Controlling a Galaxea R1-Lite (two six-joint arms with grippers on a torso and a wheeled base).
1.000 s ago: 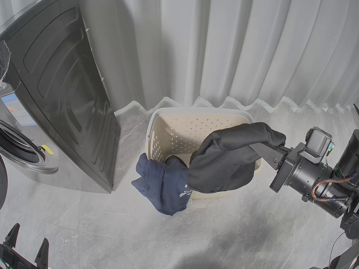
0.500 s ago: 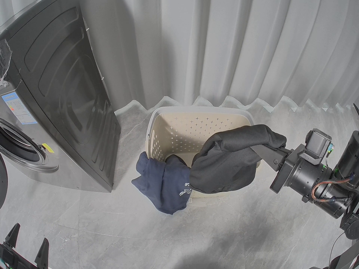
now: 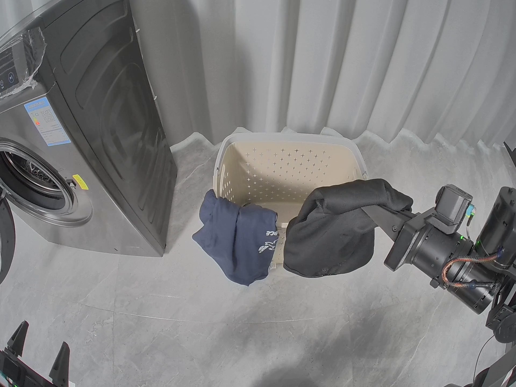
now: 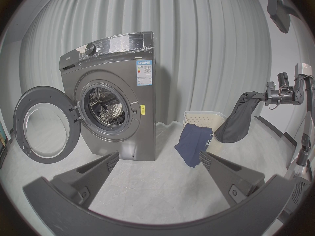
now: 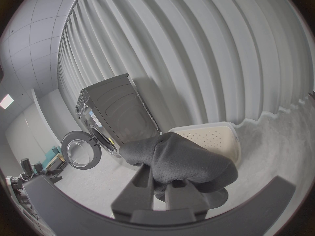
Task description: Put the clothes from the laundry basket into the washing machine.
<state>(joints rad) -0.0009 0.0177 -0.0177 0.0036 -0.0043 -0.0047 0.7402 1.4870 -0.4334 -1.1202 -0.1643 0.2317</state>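
Observation:
A cream laundry basket (image 3: 285,173) stands on the floor by the curtain. A navy garment (image 3: 239,237) hangs over its front rim. My right gripper (image 3: 371,210) is shut on a black garment (image 3: 333,232), which hangs off the floor at the basket's front right corner. The same black garment (image 5: 183,161) bunches over my right gripper (image 5: 162,184). The grey washing machine (image 3: 107,114) is at the left with its door (image 4: 46,125) swung open and its drum (image 4: 106,107) showing. My left gripper (image 3: 37,350) stands open low at the near left, holding nothing.
White curtains (image 3: 322,55) hang behind the basket and the washer. Bare grey floor (image 3: 215,318) stretches between me, the washer and the basket. The open door juts out from the washer's front toward its far side from the basket.
The whole head view has shifted, so more of the washer's front shows. The black garment, still in my right gripper, has come out over the basket's front right corner.

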